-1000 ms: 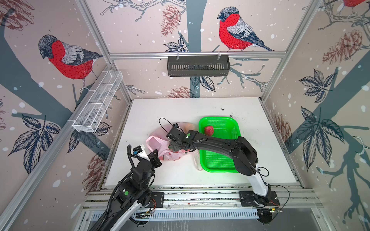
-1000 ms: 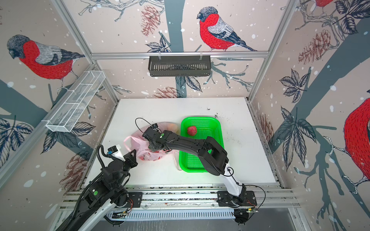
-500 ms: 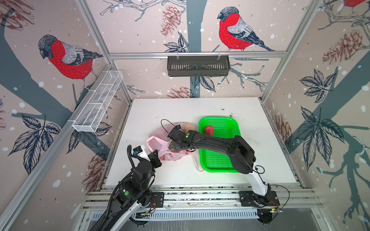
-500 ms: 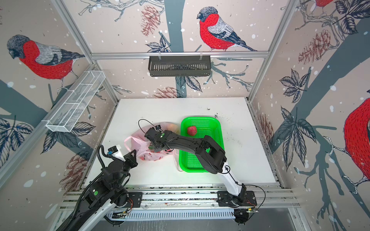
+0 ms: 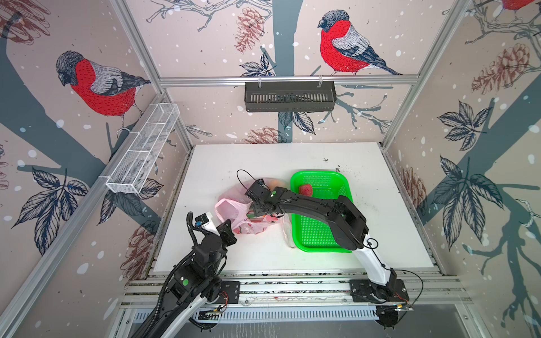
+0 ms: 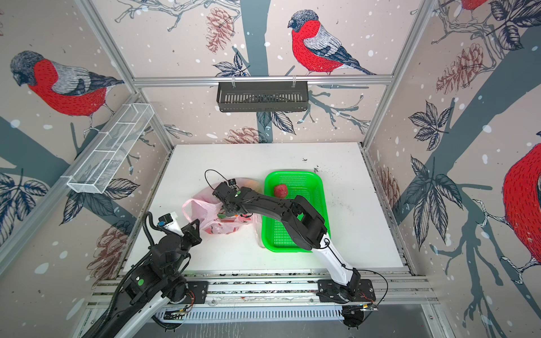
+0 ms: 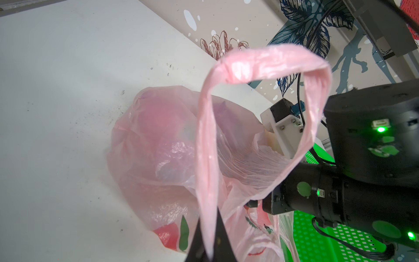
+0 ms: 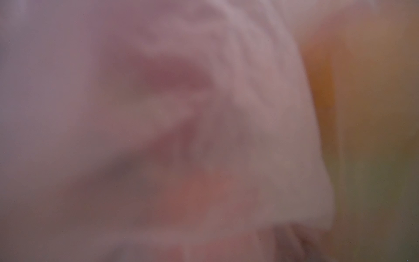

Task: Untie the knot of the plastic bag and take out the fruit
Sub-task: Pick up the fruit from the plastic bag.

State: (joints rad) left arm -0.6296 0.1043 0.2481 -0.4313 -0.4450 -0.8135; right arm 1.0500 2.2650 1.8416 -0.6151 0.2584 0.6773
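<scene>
- Bird-and-pinecone print walls (image 5: pixel 205 44) box in a white tabletop (image 5: pixel 263 257). A black slotted tray (image 5: pixel 289 96) hangs on the back rail and a white wire rack (image 5: pixel 143 152) on the side wall.
- plastic bag (image 5: pixel 234 210): slumped mid-table, just beside the green basket (image 5: pixel 322 234). Its mouth gapes in the left wrist view.
- left gripper (image 7: pixel 209 247): jaws pressed together on one handle loop (image 7: pixel 267 59). The strip runs up between the dark fingers, and the loop stands lifted and open above the bag.
- second handle loop (image 5: pixel 286 231): trails flat on the table along the basket's edge, apart from the held one.
- right gripper (image 5: pixel 260 211): arm crosses over the basket and the tool end dips into the bag's mouth.
  - Its fingers are buried in the film in both top views.
  - Right wrist view shows only blurred pink film with an orange patch (image 8: pixel 322 90).
  - The jaws are spread and closing; can't tell whether they hold anything.
- Fruit:
  - bumpy red ball (image 5: pixel 306 189) sits in the far end of the basket.
  - orange ball (image 5: pixel 273 183) shows through the film at the bag's far end.
  - The bag also shows red and green patches. Can't separate fruit from print.
</scene>
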